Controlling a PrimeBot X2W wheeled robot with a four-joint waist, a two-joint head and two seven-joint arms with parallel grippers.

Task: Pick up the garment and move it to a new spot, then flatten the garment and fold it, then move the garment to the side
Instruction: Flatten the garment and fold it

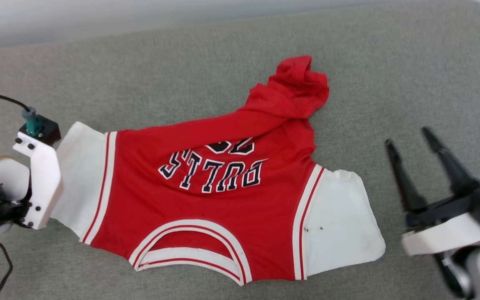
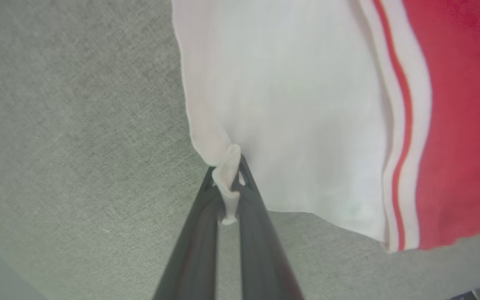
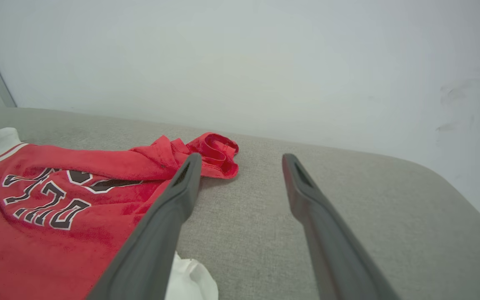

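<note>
Garment (image 1: 223, 200) lies mid-frame in the head view on the grey fabric surface (image 1: 390, 62), front side up. Long axis runs left-right across the frame, sleeve to sleeve. Collar (image 1: 190, 246) points at the bottom edge, so the BULLS lettering (image 1: 213, 173) reads upside down. Hem (image 1: 298, 83) is folded over and bunched at upper centre. Left end effector (image 2: 228, 168) is clamped on the edge of the white sleeve (image 1: 79, 166) at frame left. Right end effector (image 1: 406, 137): fingers apart, lower right, beside the cloth, not touching it.
</note>
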